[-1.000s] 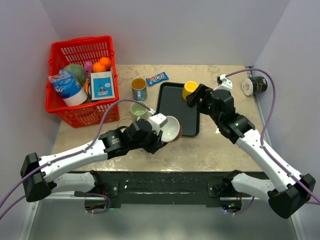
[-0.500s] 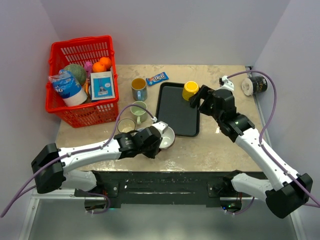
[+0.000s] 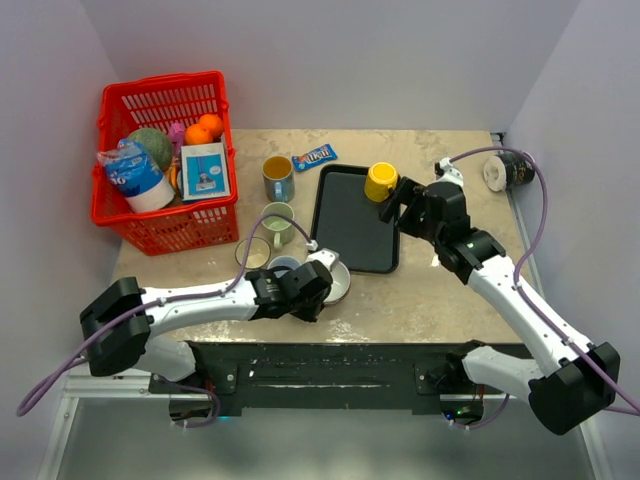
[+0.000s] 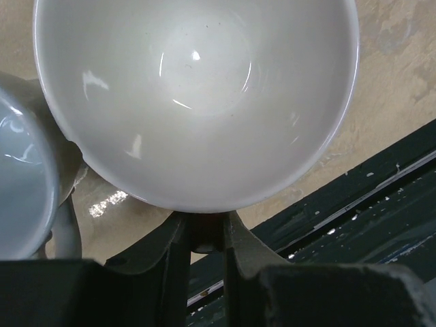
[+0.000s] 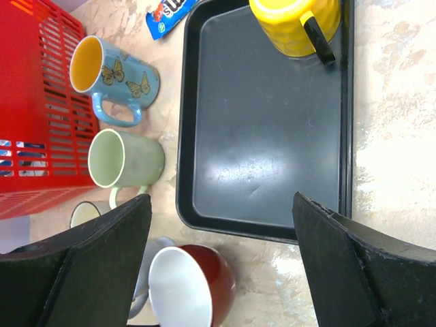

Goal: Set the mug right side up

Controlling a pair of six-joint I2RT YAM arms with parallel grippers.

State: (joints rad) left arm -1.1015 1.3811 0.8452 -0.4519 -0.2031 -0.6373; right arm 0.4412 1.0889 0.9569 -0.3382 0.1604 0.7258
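Lowered since a second ago, my left claw [image 4: 204, 235] is clamped shut on the red mug [image 5: 216, 283]. The mug's mouth now faces up, low at the near edge of the table [image 5: 388, 136], just beside a pale mug [image 4: 20, 177]. Beyond, a yellow mug [image 5: 293, 24] stands at the black tray's [image 5: 266, 136] far end; my right claw [image 5: 221, 201] hangs over the tray, spread wide, holding nothing.

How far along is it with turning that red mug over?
Turning looks done: the red mug is mouth up, like the green mug nearby. In hand: the left fingers are clamped on it. Left: letting go and pulling away.
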